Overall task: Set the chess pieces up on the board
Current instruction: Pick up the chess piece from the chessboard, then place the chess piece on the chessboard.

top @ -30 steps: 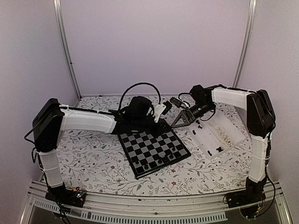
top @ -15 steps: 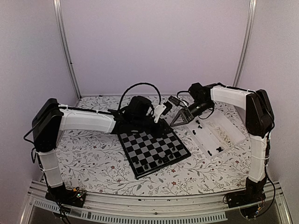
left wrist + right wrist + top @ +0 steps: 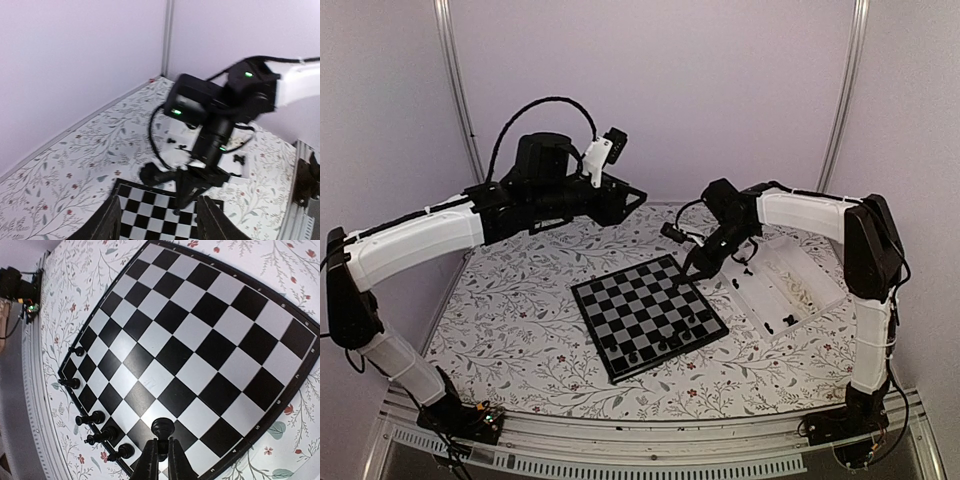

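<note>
The board [image 3: 642, 300] lies in the middle of the flowered table. Several black chess pieces [image 3: 663, 345] stand along its near and right edges, and they show as a row [image 3: 91, 417] in the right wrist view. My right gripper [image 3: 686, 276] hangs low over the board's back corner. This gripper [image 3: 163, 452] is shut on a black pawn [image 3: 162, 427], which shows between its fingers in the right wrist view. My left gripper [image 3: 625, 197] is raised high behind the board. It [image 3: 159, 222] is open and holds nothing.
A white tray [image 3: 812, 290] with several loose black pieces [image 3: 787, 320] lies to the right of the board. The right arm reaches across the tray's far end. Walls and corner posts close in the back and sides.
My left arm has risen from the board's back corner, up and leftward, and its jaws have opened. My right gripper has closed and come down a little over the board.
</note>
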